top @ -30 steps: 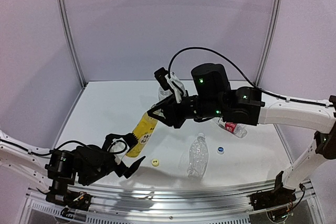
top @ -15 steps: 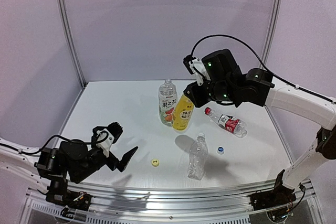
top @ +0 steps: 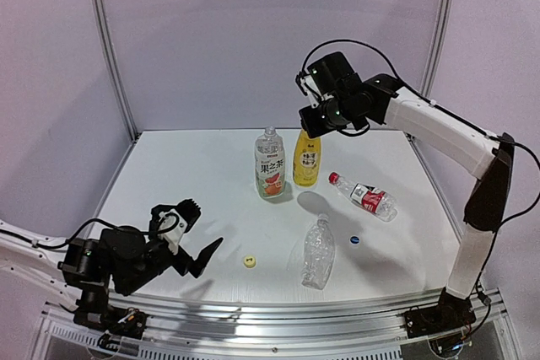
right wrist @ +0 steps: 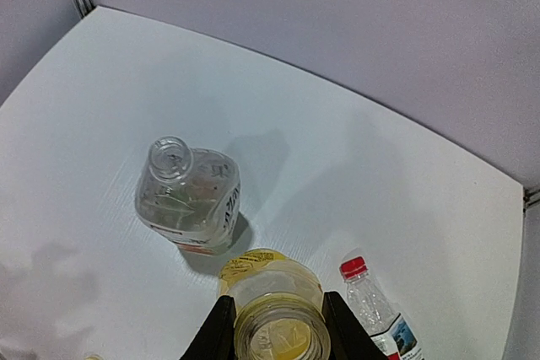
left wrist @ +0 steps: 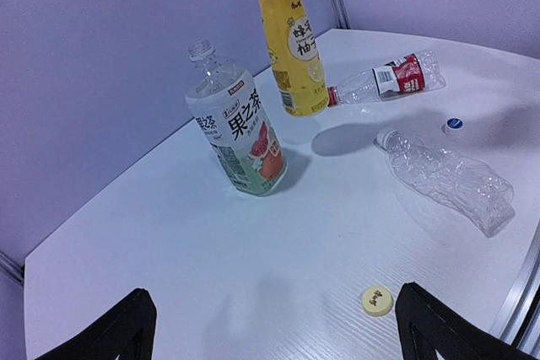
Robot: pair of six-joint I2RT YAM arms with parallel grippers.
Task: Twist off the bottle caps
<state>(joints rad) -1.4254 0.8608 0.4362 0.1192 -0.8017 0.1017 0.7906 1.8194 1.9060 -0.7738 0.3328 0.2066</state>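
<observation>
Close to the near edge of the table (top: 186,166), toward its left corner, the left claw (top: 208,222) hung low with its fingers spread wide and nothing between them. A little further in, near the middle of the near edge, the yellow cap (top: 250,261) lay loose on the table. To the right of it the plain clear bottle (top: 318,250) lay on its side, and the blue cap (top: 355,240) lay just beside it. Whether this bottle's mouth was open, I could not tell for sure.

Further back, toward the right edge, the red-label bottle (top: 367,197) lay on its side with the red cap (top: 333,178) on its neck, so this one was not yet done. Near the middle of the table the fruit-label bottle (top: 269,164) stood upright with an open mouth; its cap was not in view.

Just to the right of it, a little further back, the yellow bottle (top: 307,159) hung upright just above the table, also with an open mouth. The right claw (right wrist: 277,330) was pinching it by the neck from above.

In my judgement the task was well along: two bottles were clearly open, probably three, and the red cap remained.
</observation>
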